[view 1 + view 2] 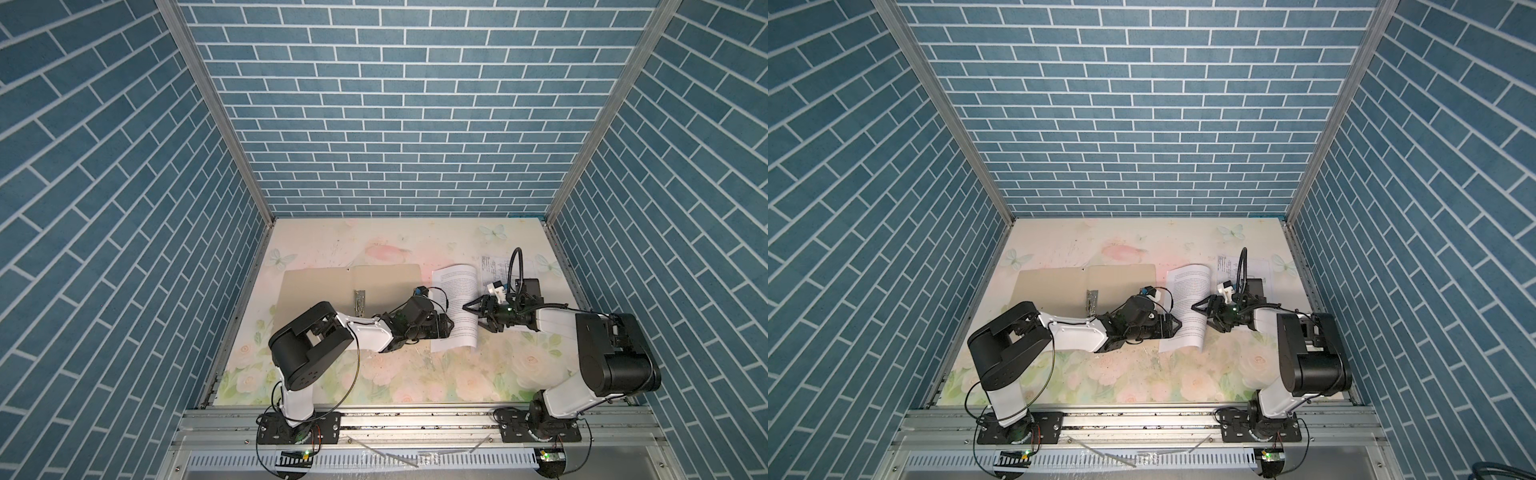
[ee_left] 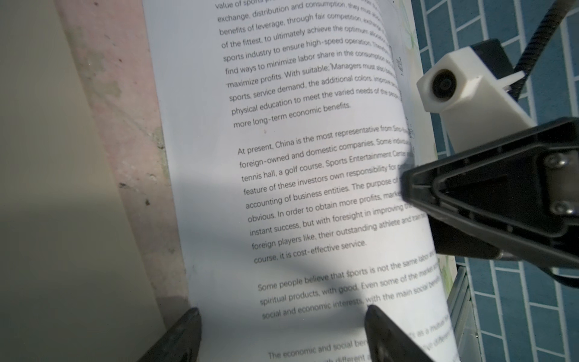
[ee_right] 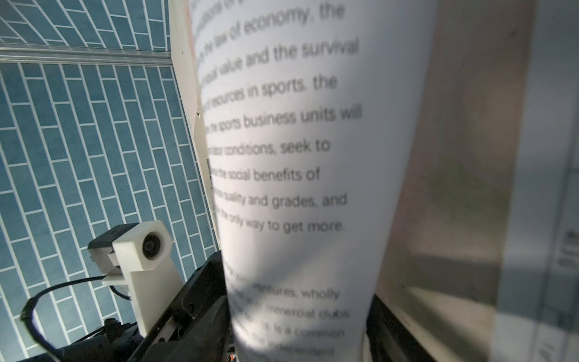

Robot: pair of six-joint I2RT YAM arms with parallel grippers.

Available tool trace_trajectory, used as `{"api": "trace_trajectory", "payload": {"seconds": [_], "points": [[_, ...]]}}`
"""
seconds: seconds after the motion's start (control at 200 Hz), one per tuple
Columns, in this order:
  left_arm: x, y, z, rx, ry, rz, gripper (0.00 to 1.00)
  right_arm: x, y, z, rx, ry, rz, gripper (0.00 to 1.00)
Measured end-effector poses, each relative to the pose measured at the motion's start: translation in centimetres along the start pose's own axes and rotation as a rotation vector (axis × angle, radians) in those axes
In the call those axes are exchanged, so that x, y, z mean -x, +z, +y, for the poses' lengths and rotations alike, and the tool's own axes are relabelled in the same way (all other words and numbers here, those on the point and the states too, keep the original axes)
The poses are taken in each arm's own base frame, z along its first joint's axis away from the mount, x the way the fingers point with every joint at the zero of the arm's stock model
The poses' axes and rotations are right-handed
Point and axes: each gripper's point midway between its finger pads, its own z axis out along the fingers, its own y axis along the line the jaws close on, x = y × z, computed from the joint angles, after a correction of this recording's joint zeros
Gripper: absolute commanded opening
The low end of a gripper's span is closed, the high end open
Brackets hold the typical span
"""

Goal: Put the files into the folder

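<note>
The tan folder (image 1: pixel 324 286) (image 1: pixel 1054 286) lies open on the floral table, with its metal clip (image 1: pixel 359 301) at the spine. To its right is the text sheet (image 1: pixel 455 291) (image 1: pixel 1190 286), its right edge curled upward. My left gripper (image 1: pixel 448 326) (image 2: pixel 282 313) stands open over the sheet's left margin, beside the folder (image 2: pixel 47 156). At the curled right edge my right gripper (image 1: pixel 474 318) (image 3: pixel 299 322) is open, with the bowed text sheet (image 3: pixel 297 156) between its wide-apart jaws. The drawing sheet (image 1: pixel 494 266) (image 1: pixel 1227 266) lies flat at the back right, partly under the right wrist.
Blue brick-pattern walls (image 1: pixel 415 124) close in the table (image 1: pixel 415 374) on three sides. An aluminium rail (image 1: pixel 415 419) with both arm bases runs along the front. The right arm's finger (image 2: pixel 485 194) and wrist camera (image 2: pixel 454 87) hang close to the left gripper.
</note>
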Motion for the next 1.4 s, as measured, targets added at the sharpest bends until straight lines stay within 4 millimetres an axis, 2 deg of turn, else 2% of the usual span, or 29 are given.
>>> {"api": "trace_trajectory", "payload": {"seconds": [0.23, 0.74, 0.905, 1.02, 1.215, 1.31, 1.4], "points": [[0.3, 0.0, -1.2, -0.055, -0.015, -0.01, 0.84, -0.4, 0.5, 0.2, 0.011, -0.003, 0.009, 0.69], [0.3, 0.0, -2.0, -0.092, -0.017, -0.009, 0.84, -1.2, 1.4, -0.5, -0.009, 0.008, 0.044, 0.53], [0.2, -0.2, -1.7, -0.077, -0.018, -0.006, 0.84, -1.2, 1.4, -0.7, -0.017, 0.011, 0.042, 0.52], [0.6, -1.5, -2.1, -0.049, -0.016, -0.016, 0.85, -1.2, 1.4, -0.8, -0.022, 0.012, 0.039, 0.52], [1.2, -5.2, -5.2, -0.059, -0.009, -0.068, 0.88, -1.1, 1.5, -1.0, -0.034, 0.013, 0.033, 0.53], [-0.1, -6.2, -6.6, -0.079, -0.044, -0.071, 0.88, -1.1, 1.5, -1.0, -0.037, 0.012, 0.032, 0.54], [-3.0, -6.3, -6.9, -0.074, -0.084, -0.041, 0.89, -1.0, 1.5, -1.1, -0.043, 0.012, 0.027, 0.54]]}}
